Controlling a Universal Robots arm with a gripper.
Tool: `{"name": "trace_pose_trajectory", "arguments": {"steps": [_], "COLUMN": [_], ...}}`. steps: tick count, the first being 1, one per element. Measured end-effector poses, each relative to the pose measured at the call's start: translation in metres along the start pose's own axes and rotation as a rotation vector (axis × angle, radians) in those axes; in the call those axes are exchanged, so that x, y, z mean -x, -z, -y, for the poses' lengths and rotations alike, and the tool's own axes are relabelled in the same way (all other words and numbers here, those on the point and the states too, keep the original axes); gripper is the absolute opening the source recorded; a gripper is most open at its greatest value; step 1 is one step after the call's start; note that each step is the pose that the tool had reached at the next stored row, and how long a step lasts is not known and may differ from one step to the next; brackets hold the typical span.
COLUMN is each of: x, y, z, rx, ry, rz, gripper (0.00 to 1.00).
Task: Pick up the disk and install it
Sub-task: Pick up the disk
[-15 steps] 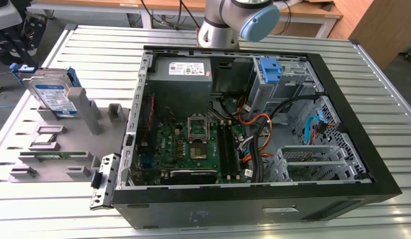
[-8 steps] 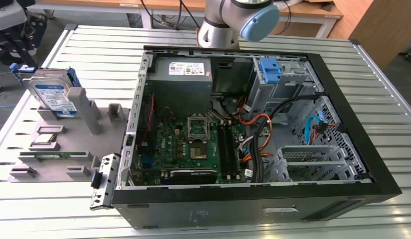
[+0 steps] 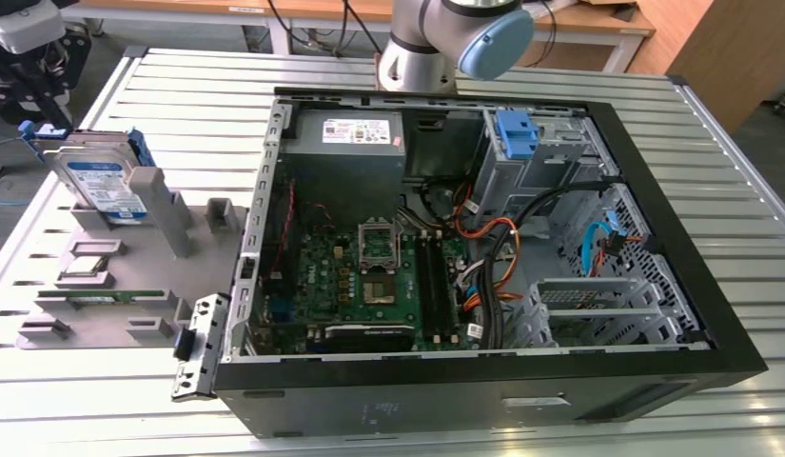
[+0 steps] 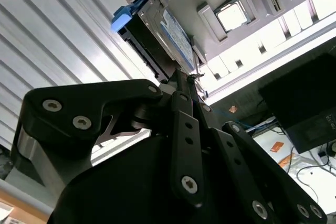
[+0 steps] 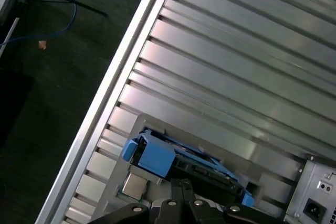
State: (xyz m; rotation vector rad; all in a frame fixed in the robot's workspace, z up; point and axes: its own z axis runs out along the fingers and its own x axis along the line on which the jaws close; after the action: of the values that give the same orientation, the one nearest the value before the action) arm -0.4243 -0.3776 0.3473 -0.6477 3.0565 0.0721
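- At the exterior view's far left the disk (image 3: 107,181) stands on edge in a grey holder (image 3: 176,219) on the slatted surface (image 3: 176,76), its label facing outward and its upper part free above the slot
- In both wrist views the pincer (image 5: 178,186) hangs just over the disk's blue carrier frame (image 5: 152,156); it looks clenched on nothing and is not touching the disk
- I'd judge the disk stiff and fairly heavy for its size, with a metal body that will not give under pressure
- Its smooth silver faces look slippery, so a light pinch could let it slide
- It likely takes knocks badly, so it wants lifting straight out of the slot without scraping
- The exposed upper edge, squeezed across the two flat faces, seems the firmest hold; the blue plastic frame probably flexes and is the poorer place
- Further right lies the open computer case (image 3: 696,238), well apart from the disk, with a blue bracket (image 3: 517,133) on its metal cage
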Motion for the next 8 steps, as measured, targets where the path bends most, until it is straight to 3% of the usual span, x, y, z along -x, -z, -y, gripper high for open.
{"name": "trace_pose_trajectory", "arguments": {"steps": [8], "x": [0.0], "y": [-0.0004], "z": [0.0], "rx": [0.0028], "ry": [0.109], "rz": [-0.0046], "gripper": [0.1]}}
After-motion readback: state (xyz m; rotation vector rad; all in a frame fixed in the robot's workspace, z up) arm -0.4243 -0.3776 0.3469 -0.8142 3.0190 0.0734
